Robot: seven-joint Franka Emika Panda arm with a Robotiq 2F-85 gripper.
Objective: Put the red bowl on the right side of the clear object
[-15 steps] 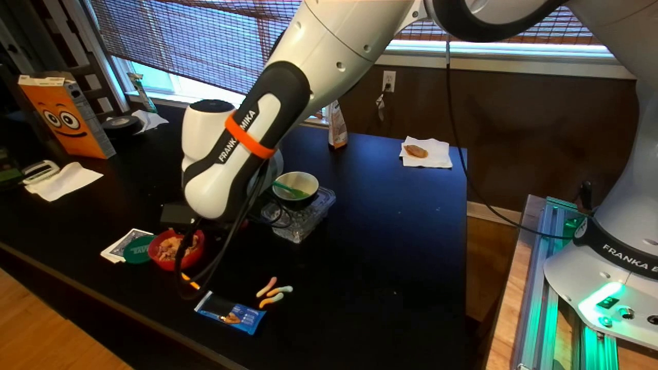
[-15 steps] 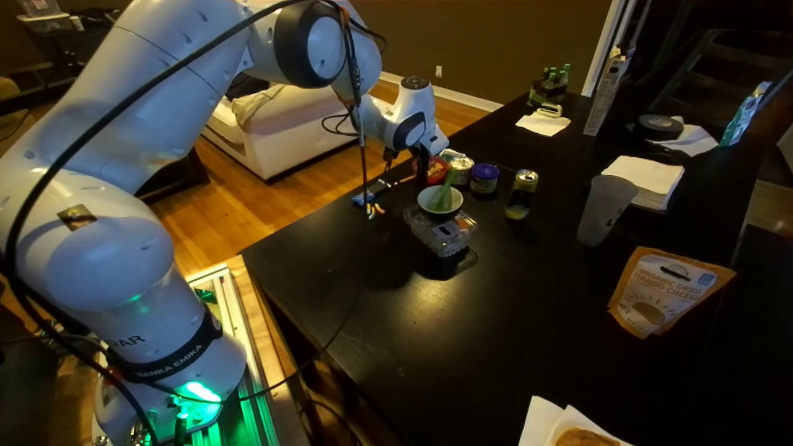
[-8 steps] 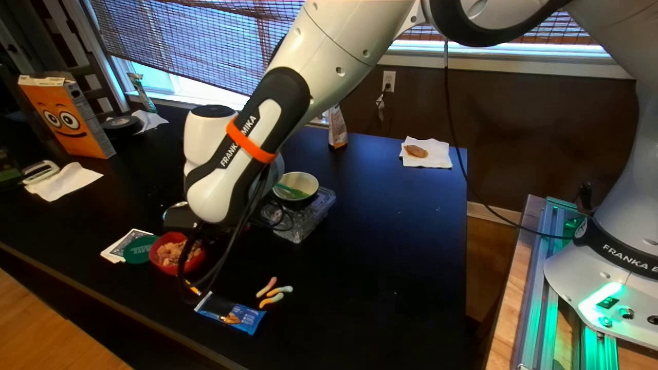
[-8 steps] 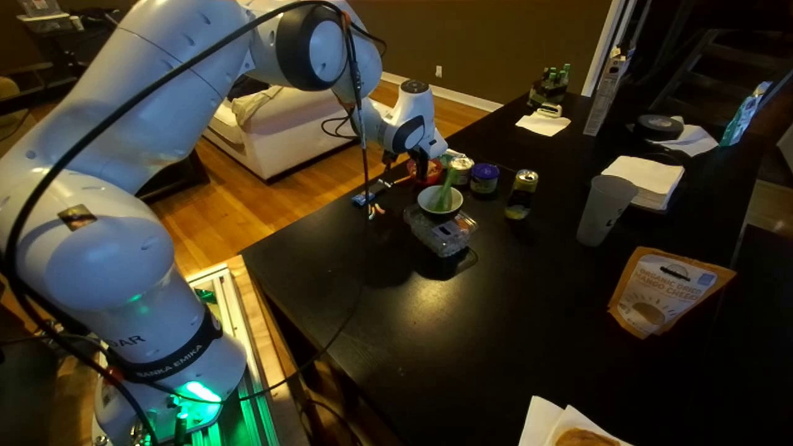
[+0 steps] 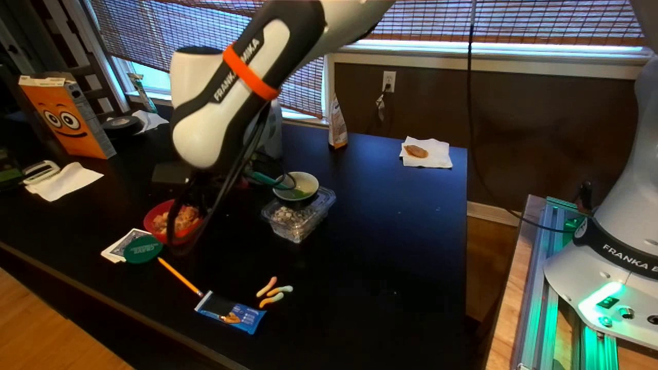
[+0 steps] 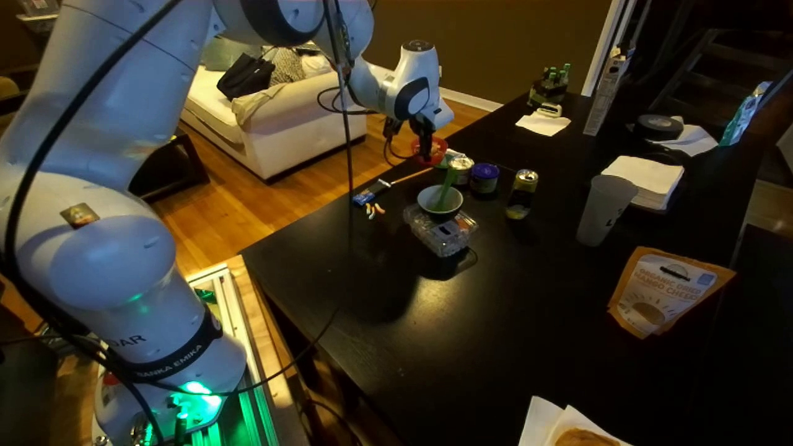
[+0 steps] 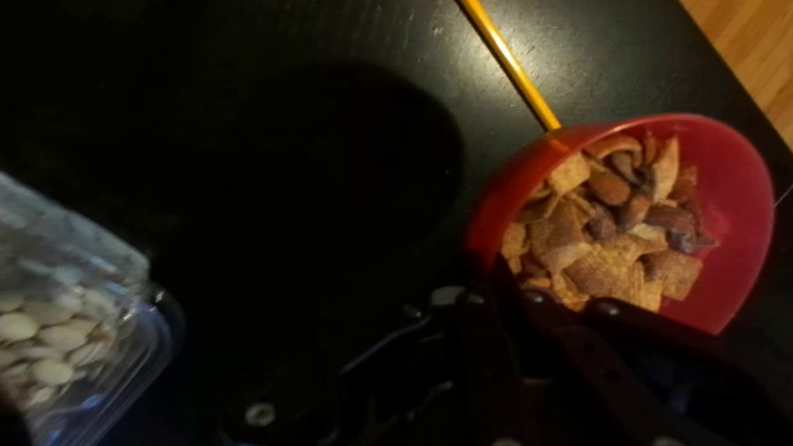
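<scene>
The red bowl [image 7: 734,217], filled with cereal pieces and nuts, hangs tilted above the dark table in the wrist view. My gripper [image 7: 492,272] is shut on its rim, one finger inside the wall. In an exterior view the bowl [image 5: 152,218] is partly covered by the arm's cables. In an exterior view my gripper [image 6: 425,155] holds it behind the clear object [image 6: 440,236]. That see-through tub has a bowl with a green utensil [image 6: 447,201] resting on top. At the left edge of the wrist view, the corner of the tub [image 7: 139,347] shows whitish pieces inside.
A pencil [image 5: 180,277], a blue wrapped bar [image 5: 231,314], gummy worms [image 5: 271,294] and a green round lid [image 5: 143,250] on cards lie near the bowl. Behind the tub stand a purple-lidded jar [image 6: 484,179], a silver-topped tin [image 6: 460,170] and a yellow can [image 6: 521,195].
The gripper has gripped the bowl and risen with it off the table. The whole arm has lifted, and the pencil beneath is now uncovered.
</scene>
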